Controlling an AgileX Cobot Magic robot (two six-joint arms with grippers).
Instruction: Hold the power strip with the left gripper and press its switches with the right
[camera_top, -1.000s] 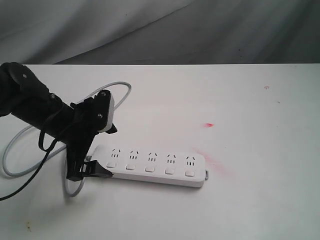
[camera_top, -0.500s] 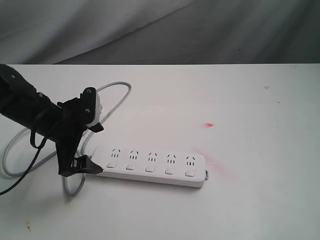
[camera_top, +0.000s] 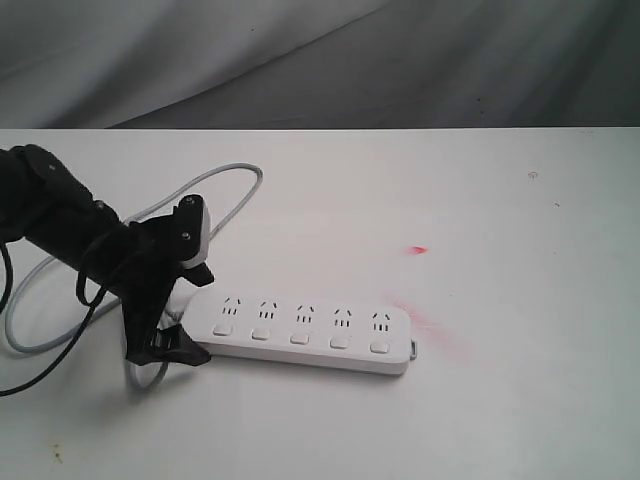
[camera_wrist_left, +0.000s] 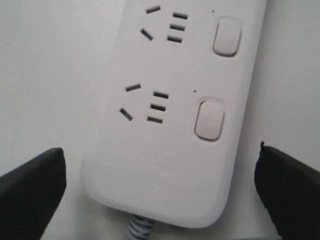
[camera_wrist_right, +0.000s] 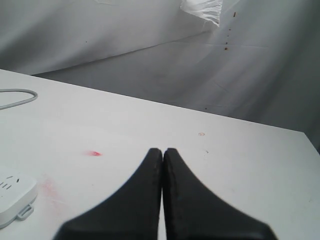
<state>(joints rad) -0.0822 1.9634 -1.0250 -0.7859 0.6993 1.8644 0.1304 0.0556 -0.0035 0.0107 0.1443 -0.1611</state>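
Note:
The white power strip (camera_top: 310, 335) lies flat on the table, its five switches (camera_top: 300, 338) in a row along the near side. My left gripper (camera_top: 188, 312) is open at the strip's cord end, one finger on each side of it. In the left wrist view the strip (camera_wrist_left: 170, 125) fills the space between the two black fingertips (camera_wrist_left: 30, 192), with gaps on both sides; two switches (camera_wrist_left: 209, 119) show. My right gripper (camera_wrist_right: 163, 152) is shut on nothing, above the table and away from the strip's far end (camera_wrist_right: 12, 197). It is out of the exterior view.
The grey cord (camera_top: 230, 190) loops away behind the left arm and round to the table's left. Red smudges (camera_top: 418, 249) mark the white tabletop to the right of the strip. A grey cloth backdrop (camera_top: 400, 60) hangs behind the table.
The left gripper has dropped lower and shifted slightly right, settling closer around the strip's cord end. The strip has not moved.

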